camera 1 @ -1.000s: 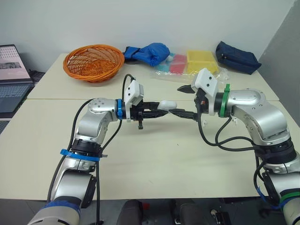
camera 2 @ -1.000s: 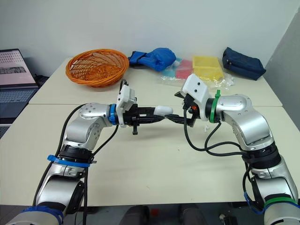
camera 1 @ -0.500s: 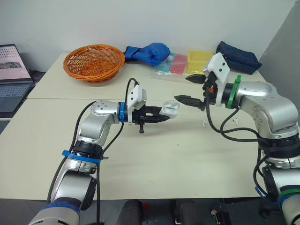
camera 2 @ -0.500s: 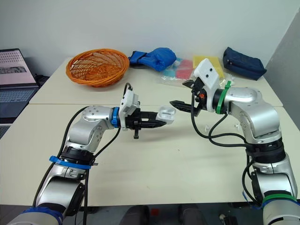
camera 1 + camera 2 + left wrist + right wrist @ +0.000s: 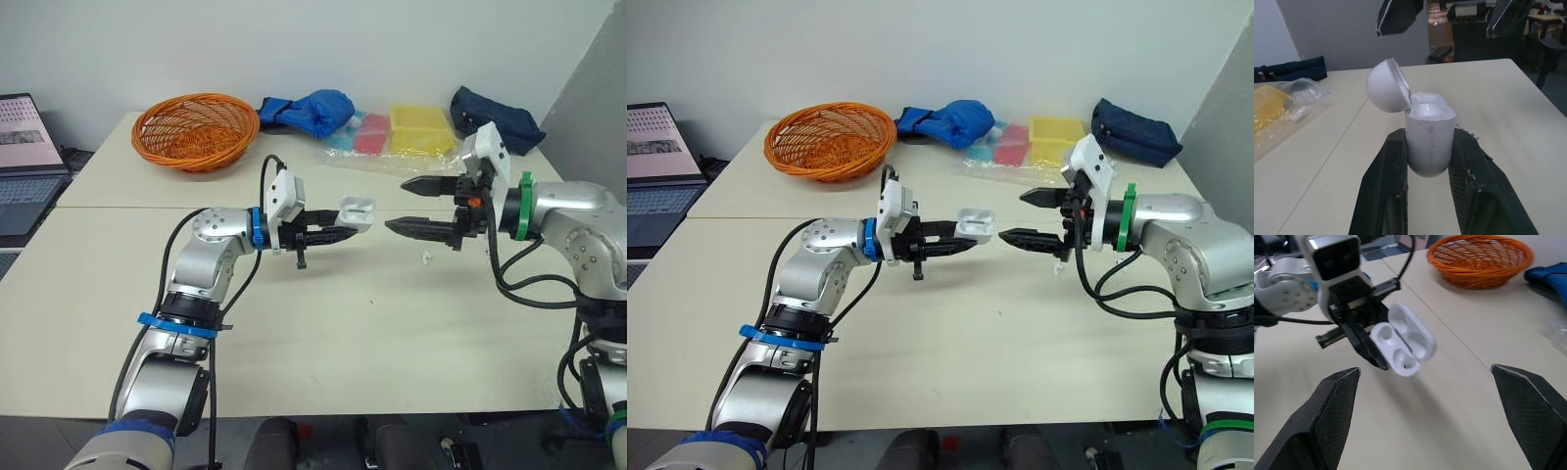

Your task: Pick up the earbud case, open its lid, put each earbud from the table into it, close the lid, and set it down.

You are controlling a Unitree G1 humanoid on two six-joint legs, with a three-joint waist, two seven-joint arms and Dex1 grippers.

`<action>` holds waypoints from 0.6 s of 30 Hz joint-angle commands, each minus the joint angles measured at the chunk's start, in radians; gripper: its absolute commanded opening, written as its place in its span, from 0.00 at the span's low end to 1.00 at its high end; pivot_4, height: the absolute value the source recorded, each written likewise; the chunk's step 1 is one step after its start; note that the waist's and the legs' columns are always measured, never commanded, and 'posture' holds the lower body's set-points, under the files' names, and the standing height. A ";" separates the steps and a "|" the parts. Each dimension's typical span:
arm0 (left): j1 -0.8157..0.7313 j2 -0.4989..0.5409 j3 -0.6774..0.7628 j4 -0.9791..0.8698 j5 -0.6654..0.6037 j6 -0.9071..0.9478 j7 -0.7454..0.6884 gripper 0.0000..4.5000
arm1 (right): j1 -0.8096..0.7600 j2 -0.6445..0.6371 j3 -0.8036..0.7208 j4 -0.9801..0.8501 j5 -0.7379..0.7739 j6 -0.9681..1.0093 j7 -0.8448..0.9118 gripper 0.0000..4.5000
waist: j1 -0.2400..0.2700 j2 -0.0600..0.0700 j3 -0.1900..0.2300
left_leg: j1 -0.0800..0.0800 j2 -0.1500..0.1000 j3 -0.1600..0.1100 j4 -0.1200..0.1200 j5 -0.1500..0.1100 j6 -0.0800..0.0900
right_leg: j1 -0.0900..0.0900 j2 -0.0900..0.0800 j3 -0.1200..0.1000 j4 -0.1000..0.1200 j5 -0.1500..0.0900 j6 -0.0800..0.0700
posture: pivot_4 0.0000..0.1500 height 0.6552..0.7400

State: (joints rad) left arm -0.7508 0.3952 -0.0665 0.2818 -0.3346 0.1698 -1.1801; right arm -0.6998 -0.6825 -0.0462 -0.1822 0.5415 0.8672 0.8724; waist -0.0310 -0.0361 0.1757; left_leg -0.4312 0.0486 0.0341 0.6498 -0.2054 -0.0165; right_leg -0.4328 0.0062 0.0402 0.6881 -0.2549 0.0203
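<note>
My left gripper (image 5: 340,231) is shut on the lower body of the white earbud case (image 5: 354,211) and holds it above the middle of the table. The case's lid (image 5: 1387,86) is flipped open, and both sockets (image 5: 1392,344) look empty. To the right of the case hangs my right gripper (image 5: 395,205), open and apart from it, with one finger (image 5: 1320,416) on each side of a wide gap. One small white earbud (image 5: 427,258) lies on the table below the right gripper.
An orange wicker basket (image 5: 196,129) stands at the back left of the table. A blue cloth bag (image 5: 313,110), a clear bag with yellow and pink packs (image 5: 402,132) and a navy pouch (image 5: 495,119) line the back edge. A laptop (image 5: 24,157) sits far left.
The right gripper, which touched the closed case a second ago, has drawn back to the right. The lid now stands open. The left gripper held the case at the same height.
</note>
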 commanded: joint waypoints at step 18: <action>0.266 -0.135 0.117 -0.341 0.064 -0.097 0.546 0.17 | 0.358 0.253 -0.019 -0.070 -0.216 0.003 -0.566 0.99 | 0.000 0.000 0.000 | 0.008 0.000 -0.001 -0.003 0.000 0.000 | 0.012 -0.001 0.002 -0.007 0.000 0.002 | 1.00 1.00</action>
State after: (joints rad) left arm -0.4812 0.2643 0.0554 0.0002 -0.2701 0.0958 -0.6458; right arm -0.3435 -0.4304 -0.0663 -0.2475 0.3725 0.9528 0.3477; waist -0.0312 -0.0364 0.1754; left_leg -0.4226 0.0481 0.0331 0.6466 -0.2054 -0.0166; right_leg -0.4210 0.0047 0.0418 0.6810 -0.2545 0.0233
